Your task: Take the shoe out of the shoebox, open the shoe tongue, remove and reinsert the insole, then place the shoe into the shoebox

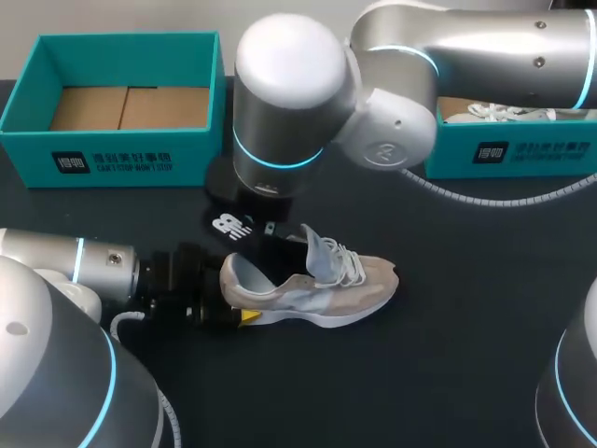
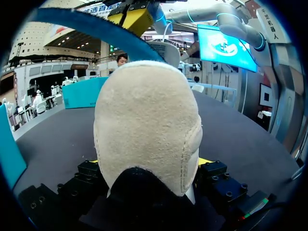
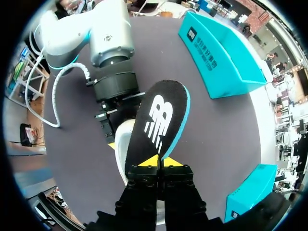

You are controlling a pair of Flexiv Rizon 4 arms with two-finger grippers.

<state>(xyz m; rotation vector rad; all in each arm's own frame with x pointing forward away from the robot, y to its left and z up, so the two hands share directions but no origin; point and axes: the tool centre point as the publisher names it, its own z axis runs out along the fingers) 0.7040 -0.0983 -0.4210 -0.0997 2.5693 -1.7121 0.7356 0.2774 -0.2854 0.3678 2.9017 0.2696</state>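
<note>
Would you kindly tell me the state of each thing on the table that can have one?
shoe: upright on the table, tongue lifted open.
insole: partly inside the shoe, one end pinched.
left claw: shut on the shoe's heel.
right claw: shut on the insole.
left shoebox: open, no shoe inside.
right shoebox: open, another shoe inside.

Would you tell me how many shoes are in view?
2. One shoe lies mid-table, heel in the left gripper; a second shoe sits in the far-right box, partly hidden by the right arm.
</note>
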